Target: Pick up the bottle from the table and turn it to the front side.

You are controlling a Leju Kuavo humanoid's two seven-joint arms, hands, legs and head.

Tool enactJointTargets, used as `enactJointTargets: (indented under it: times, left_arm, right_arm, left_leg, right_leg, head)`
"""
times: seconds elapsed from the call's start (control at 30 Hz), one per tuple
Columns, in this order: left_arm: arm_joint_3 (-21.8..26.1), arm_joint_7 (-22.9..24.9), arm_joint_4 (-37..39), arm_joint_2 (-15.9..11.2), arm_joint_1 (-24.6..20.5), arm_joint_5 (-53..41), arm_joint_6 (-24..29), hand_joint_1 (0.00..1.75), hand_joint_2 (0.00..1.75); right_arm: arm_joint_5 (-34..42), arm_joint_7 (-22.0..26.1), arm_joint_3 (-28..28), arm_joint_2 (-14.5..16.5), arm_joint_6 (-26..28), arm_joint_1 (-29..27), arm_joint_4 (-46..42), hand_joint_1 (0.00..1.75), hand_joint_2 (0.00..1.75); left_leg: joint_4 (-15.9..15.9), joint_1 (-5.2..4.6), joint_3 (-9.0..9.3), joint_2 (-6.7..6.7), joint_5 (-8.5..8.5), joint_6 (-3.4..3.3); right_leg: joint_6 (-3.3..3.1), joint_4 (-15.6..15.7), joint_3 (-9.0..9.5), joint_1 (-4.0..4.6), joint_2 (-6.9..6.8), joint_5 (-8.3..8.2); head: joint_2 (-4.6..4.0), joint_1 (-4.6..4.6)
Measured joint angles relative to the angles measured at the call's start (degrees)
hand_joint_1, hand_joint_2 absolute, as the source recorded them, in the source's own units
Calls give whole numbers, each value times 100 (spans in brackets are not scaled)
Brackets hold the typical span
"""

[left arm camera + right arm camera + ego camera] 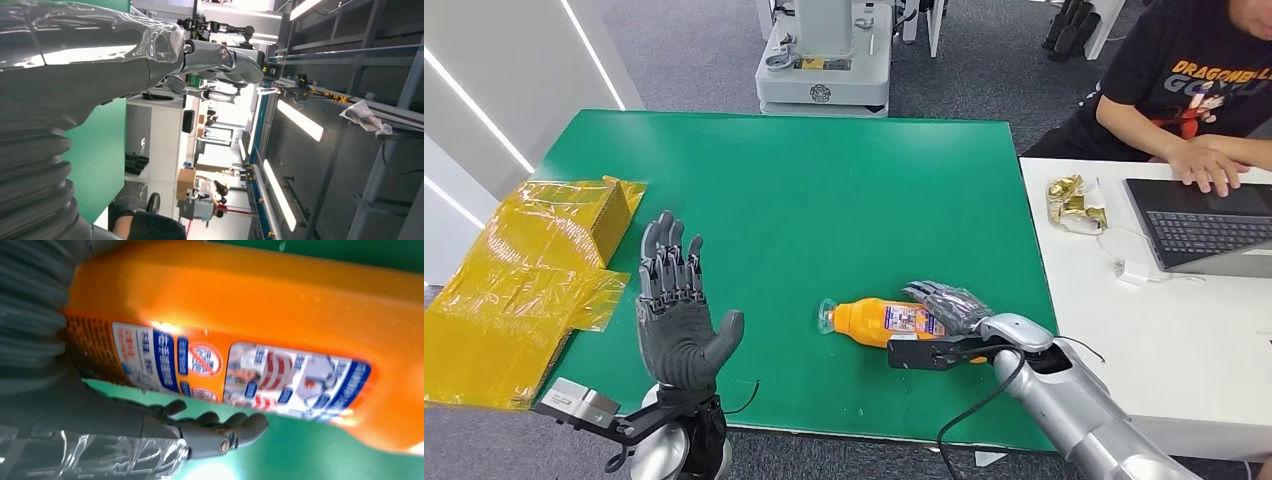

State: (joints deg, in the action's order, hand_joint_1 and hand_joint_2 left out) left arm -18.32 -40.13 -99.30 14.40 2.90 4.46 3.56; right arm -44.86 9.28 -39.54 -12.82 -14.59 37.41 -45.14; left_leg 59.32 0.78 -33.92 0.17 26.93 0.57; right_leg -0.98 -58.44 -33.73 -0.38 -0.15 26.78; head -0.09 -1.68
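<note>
Head view: the orange bottle (879,322) lies on its side on the green table (824,200), toward the near edge and right of centre, with its clear cap end pointing to the robot's left. Its printed label faces upward. The right hand (949,306) lies over the base end of the bottle, fingers stretched along the far side of it and touching it. Whether those fingers are actually clamped on the bottle cannot be told from this view.

Right wrist view: the bottle (260,335) sits close against the hand, label with blue and red print toward the camera. Dark fingertips (240,427) curl along one edge of it, with green table surface visible beside them. The picture is blurred, and a firm grip cannot be confirmed here either.

The left hand (676,315) is raised above the near left part of the table, well apart from the bottle, palm forward, fingers spread and upright, holding nothing.

Yellow plastic-wrapped packaging (534,275) lies at the left edge of the table. A white table (1184,340) adjoins on the right, carrying a laptop (1204,225) and a small gold-coloured wrapper (1074,205). A person (1194,90) in a dark printed shirt sits there with one hand on the laptop.
</note>
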Motion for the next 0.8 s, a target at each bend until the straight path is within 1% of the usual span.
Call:
enactJointTargets:
  times: [0.13, 0.27, 0.4, 0.5, 0.63, 0.7, 0.8]
  left_arm:
    - [2, 0, 0, 0, 0, 0, 1, 0, 175]
    - [39, 0, 0, 2, 1, -11, 48, 0, 175]
    - [55, 0, 0, 2, 4, -40, 88, 0, 175]
    - [64, 0, 16, -4, 6, -90, 182, 0, 175]
    - [56, 31, 279, -51, 1, -227, 319, 0, 175]
    - [29, 132, 463, -84, -7, -312, 350, 0, 175]
    - [-35, 366, 778, -126, -50, -394, 302, 0, 175]
  right_arm:
    - [4, 1, -8, 8, 2, 11, 18, 175, 175]
    - [168, 262, -145, 88, -3, 205, 336, 175, 175]
    - [307, 309, -176, 154, 316, 187, 404, 175, 175]
    - [450, 334, -160, 216, 688, 67, 342, 175, 175]
    - [695, 446, 5, 336, 1342, -326, -2, 175, 175]
    - [804, 529, 132, 389, 1675, -560, -228, 175, 175]
    - [1024, 733, 417, 456, 2313, -953, -591, 175, 175]
  left_leg:
    - [0, 0, 0, 0, 0, 0]
    - [1, 0, 9, 2, 0, 0]
    - [1, 1, 10, 1, 0, 0]
    - [1, 2, 10, 0, 0, 0]
    - [0, 2, 8, -2, 0, 1]
    - [-1, 2, 5, -6, 1, 0]
    - [-1, 1, 2, -11, 1, 0]
  right_leg:
    - [0, 0, 0, 0, 0, 0]
    - [0, 0, 8, 0, 1, -2]
    - [0, 0, 9, 0, 1, -2]
    - [-1, 0, 8, 0, 1, -1]
    - [0, 0, 4, 0, 0, 1]
    - [1, 0, 2, 1, -3, 2]
    - [3, 1, 2, 1, -7, 4]
  head:
    - [0, 0]
    - [0, 0]
    - [0, 0]
    - [0, 0]
    - [0, 0]
    - [0, -1]
    - [0, 0]
